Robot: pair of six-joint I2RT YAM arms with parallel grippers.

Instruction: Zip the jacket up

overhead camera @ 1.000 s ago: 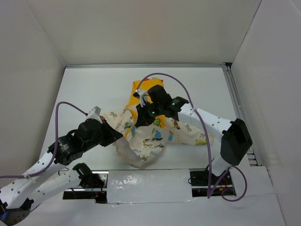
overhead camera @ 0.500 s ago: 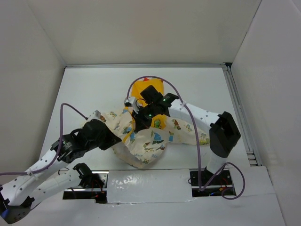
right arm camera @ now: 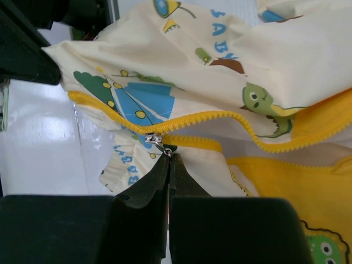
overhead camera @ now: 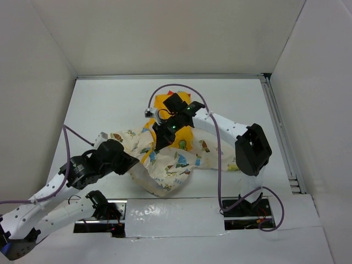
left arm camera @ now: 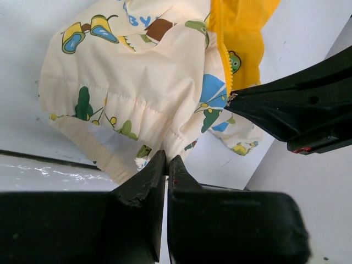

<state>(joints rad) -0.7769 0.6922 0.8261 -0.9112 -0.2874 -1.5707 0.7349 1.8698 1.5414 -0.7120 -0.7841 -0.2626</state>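
White arm links (overhead camera: 230,128), black joints (overhead camera: 252,149) and fingers (right arm camera: 146,190), purple cables (overhead camera: 219,162), green lights (overhead camera: 174,127)

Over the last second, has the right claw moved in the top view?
Yes. The right claw, shut on the zipper pull, has turned a little, its fingertips staying almost in place.

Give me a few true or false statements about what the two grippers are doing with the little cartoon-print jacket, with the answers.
1. The right gripper is shut on the small metal zipper pull. True.
2. The left gripper hangs open above the cream cartoon-print jacket. False: it is shut on the jacket's hem.
3. The yellow zipper teeth are joined all the way up. False: they part just past the pull.
4. The jacket's hood is yellow-orange. True.
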